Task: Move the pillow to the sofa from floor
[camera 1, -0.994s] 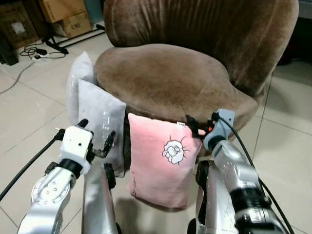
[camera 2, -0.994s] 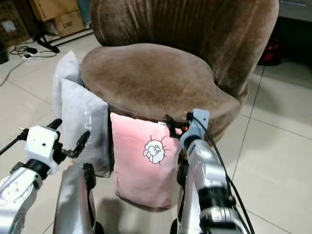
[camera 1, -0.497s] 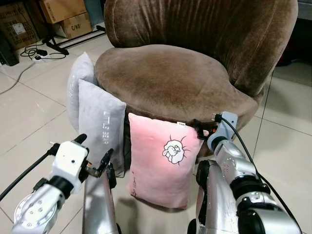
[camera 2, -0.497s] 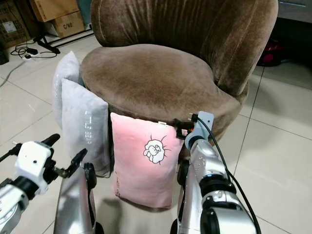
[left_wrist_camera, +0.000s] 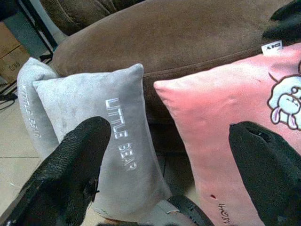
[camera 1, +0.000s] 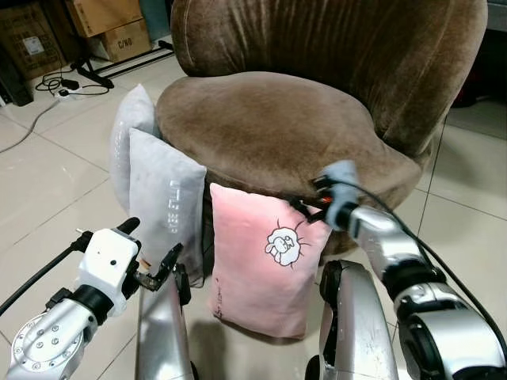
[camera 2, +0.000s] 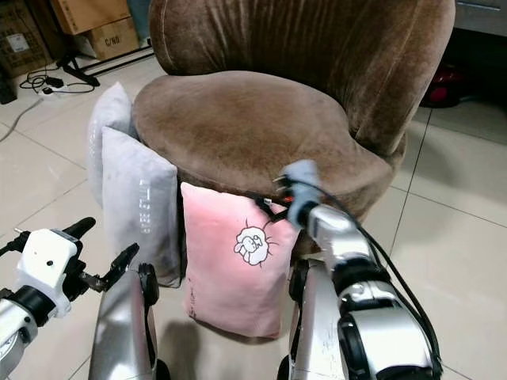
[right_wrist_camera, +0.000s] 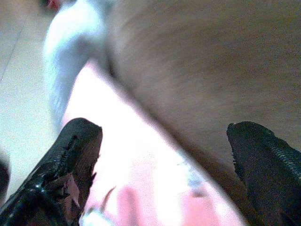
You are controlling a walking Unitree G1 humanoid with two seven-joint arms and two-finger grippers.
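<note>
The pink pillow with a cartoon sheep stands on the floor, leaning against the front of the brown sofa chair. My right gripper is open at the pillow's upper right corner, where it meets the seat edge. In the right wrist view the pink pillow and the sofa lie between the spread fingers, blurred. My left gripper is open, low at the left, in front of a grey pillow. The left wrist view looks at the pink pillow and the grey pillow.
A second grey pillow leans on the sofa's left side behind the first. Cardboard boxes and cables lie on the tiled floor at the far left. My own silver legs stand close before the pillows.
My right gripper has swung left and slightly up to the pink pillow's upper right corner. My left gripper has moved back a little. The pillows have not moved.
</note>
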